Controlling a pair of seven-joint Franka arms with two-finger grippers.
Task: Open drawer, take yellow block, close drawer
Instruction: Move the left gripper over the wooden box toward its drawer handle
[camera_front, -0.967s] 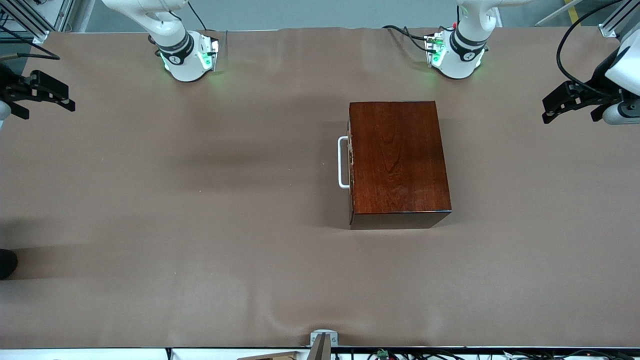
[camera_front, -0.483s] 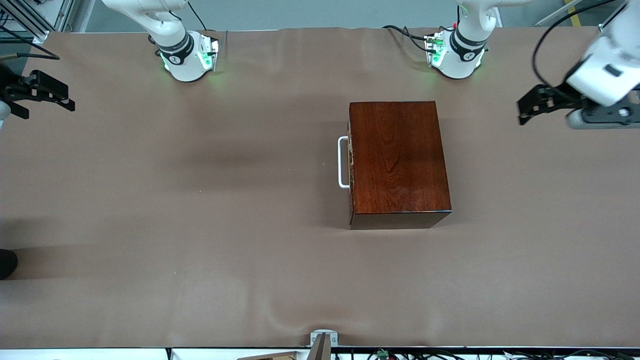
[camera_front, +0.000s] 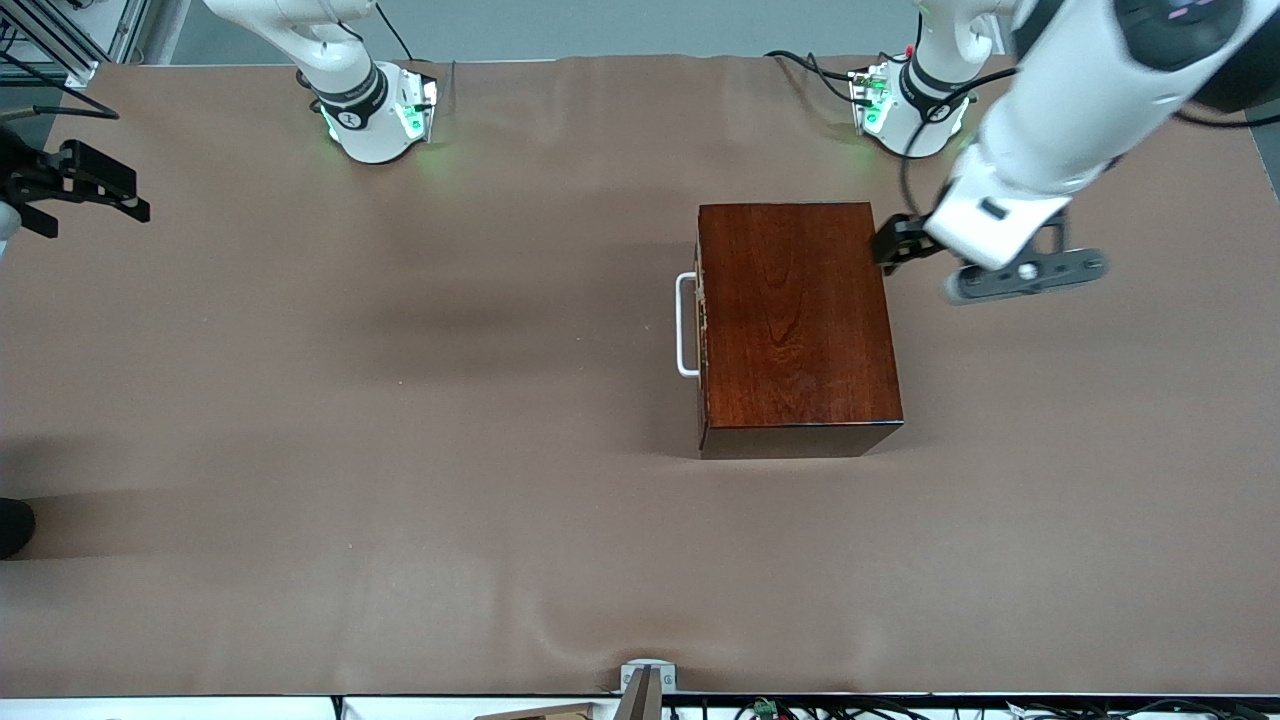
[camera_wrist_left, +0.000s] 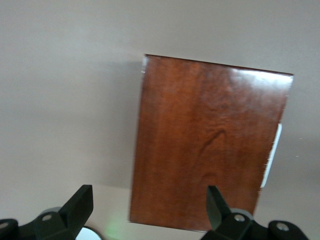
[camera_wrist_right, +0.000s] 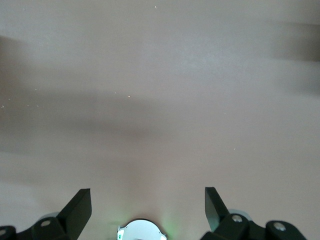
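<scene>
Brown cloth covers one table (camera_front: 400, 450). One box (camera_front: 795, 325), glossy reddish-brown wood, sits right of centre in the front frame, nearer the left arm's end. One drawer, shut flush in the box; only its front edge shows, with one white bar handle (camera_front: 685, 325) on the side facing the right arm's end. Yellow block: none visible in any view.

Arms, two. Bases, two, lit green, along the top of the front frame.

Left gripper (camera_front: 893, 243): upper right of the front frame, in the air over the box's edge on the side away from the handle. Its fingers (camera_wrist_left: 80, 205) are spread wide in its wrist view, holding nothing; the box top (camera_wrist_left: 207, 145) fills the middle of that frame and the handle (camera_wrist_left: 272, 155) shows as a white strip at its edge.

Right gripper (camera_front: 95, 190): upper left edge of the front frame, over the right arm's end of the table, waiting. Fingers (camera_wrist_right: 80, 205) spread wide, holding nothing; bare cloth (camera_wrist_right: 160, 100) below.
</scene>
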